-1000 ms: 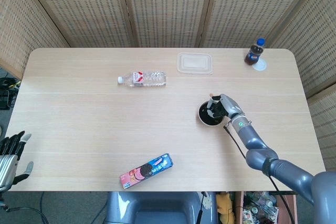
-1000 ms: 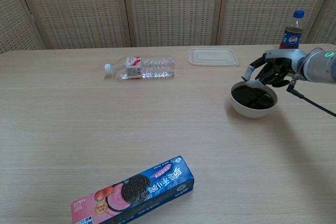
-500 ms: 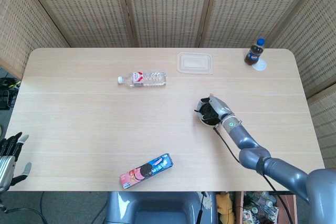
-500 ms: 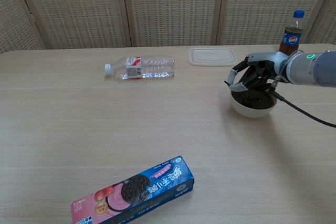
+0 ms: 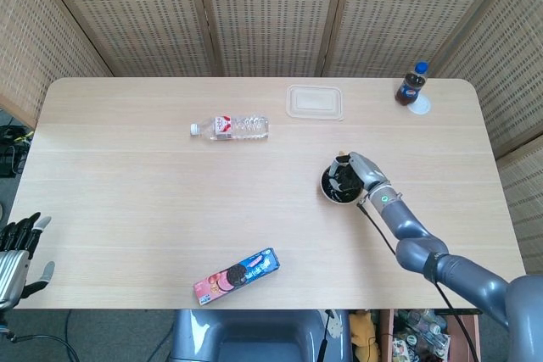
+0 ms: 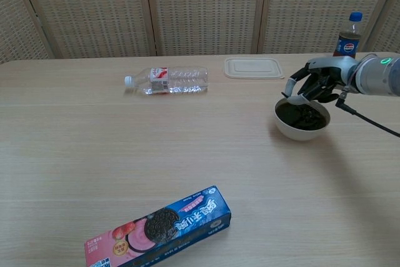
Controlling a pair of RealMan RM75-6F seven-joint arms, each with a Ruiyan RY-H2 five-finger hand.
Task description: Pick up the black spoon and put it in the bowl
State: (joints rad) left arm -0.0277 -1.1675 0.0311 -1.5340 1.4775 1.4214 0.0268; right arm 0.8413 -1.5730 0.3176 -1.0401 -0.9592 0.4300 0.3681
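Worktop (image 5: 127,201) stretches wide and mostly bare around the bowl (image 5: 340,186), which we take as our landmark. Left of the bowl lies a broad open stretch; far to its left and toward the back lies the water bottle (image 5: 231,127) on its side, and toward the near edge, left of the bowl, the cookie box (image 5: 237,275). Behind the bowl sits the clear lid (image 5: 315,101), and behind it to the right the cola bottle (image 5: 411,84) stands close to the back corner.

Our right hand (image 6: 315,84) hovers over the far rim of the bowl with fingers curled downward; we cannot tell whether it grips anything. The bowl's inside looks dark, and we cannot make out the black spoon apart from it. Our left hand (image 5: 17,250) hangs off the near left edge, far from the bowl, fingers apart and holding nothing.
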